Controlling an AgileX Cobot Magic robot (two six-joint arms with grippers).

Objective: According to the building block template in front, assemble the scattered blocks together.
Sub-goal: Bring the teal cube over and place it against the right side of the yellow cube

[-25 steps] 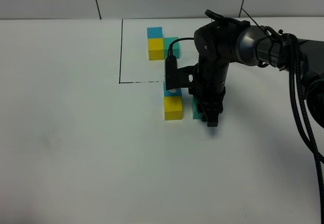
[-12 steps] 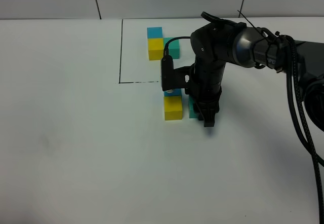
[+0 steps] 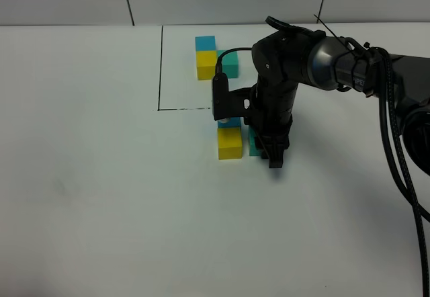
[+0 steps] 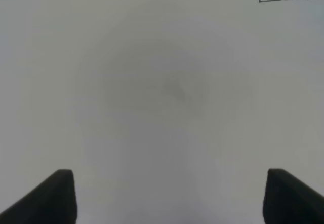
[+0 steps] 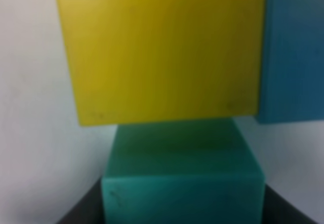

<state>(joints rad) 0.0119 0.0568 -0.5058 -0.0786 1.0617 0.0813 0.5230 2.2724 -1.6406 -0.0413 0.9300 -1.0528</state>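
We find the right gripper [image 3: 275, 157] closed around the small matte teal-green cube [image 5: 182, 176], which is just short of the matte yellow cube [image 5: 162, 49] beside the blue cube [image 5: 293, 51], evidently to copy the outlined three-cube template [image 3: 213, 58]. The left gripper [image 4: 167, 196] hangs open over bare table.

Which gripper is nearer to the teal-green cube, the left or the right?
The right. The right gripper is directly at the teal-green cube, beside the yellow cube. The left gripper is over bare table, with no cube in its view.
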